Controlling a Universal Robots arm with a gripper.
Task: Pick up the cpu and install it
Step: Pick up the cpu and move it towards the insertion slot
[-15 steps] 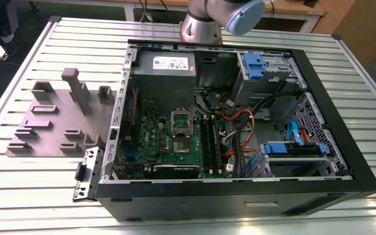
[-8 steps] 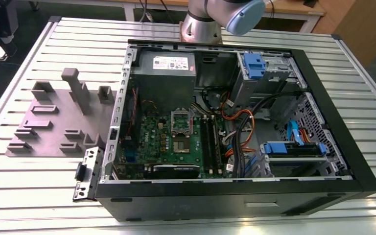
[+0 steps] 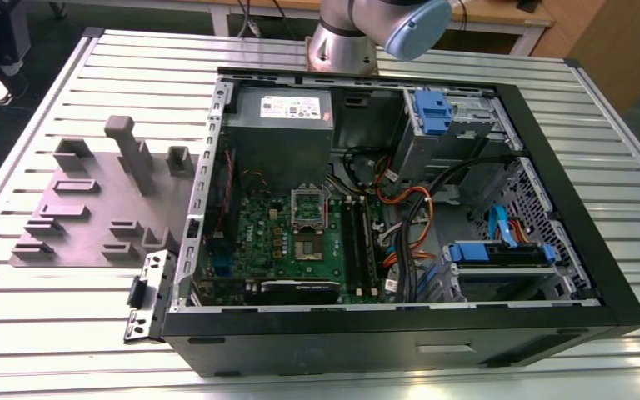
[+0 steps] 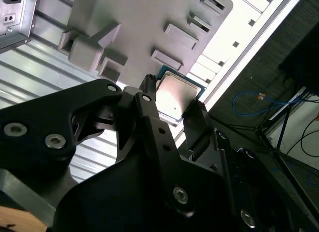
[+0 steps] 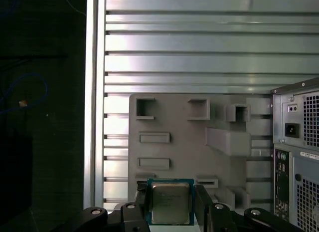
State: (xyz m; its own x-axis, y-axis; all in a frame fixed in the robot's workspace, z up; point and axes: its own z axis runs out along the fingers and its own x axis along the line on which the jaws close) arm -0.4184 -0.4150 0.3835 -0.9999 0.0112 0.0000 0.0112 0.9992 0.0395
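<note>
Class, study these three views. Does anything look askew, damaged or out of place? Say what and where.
Nothing stands out. In the first wrist view the hand grips the cpu squarely by two opposite edges, with the grey tray behind it. In the exterior view the case lies open on the table.

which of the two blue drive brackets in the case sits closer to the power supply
The upper blue bracket in the exterior view, level with the power supply. The lower blue bracket sits further down, past the orange cables.
</note>
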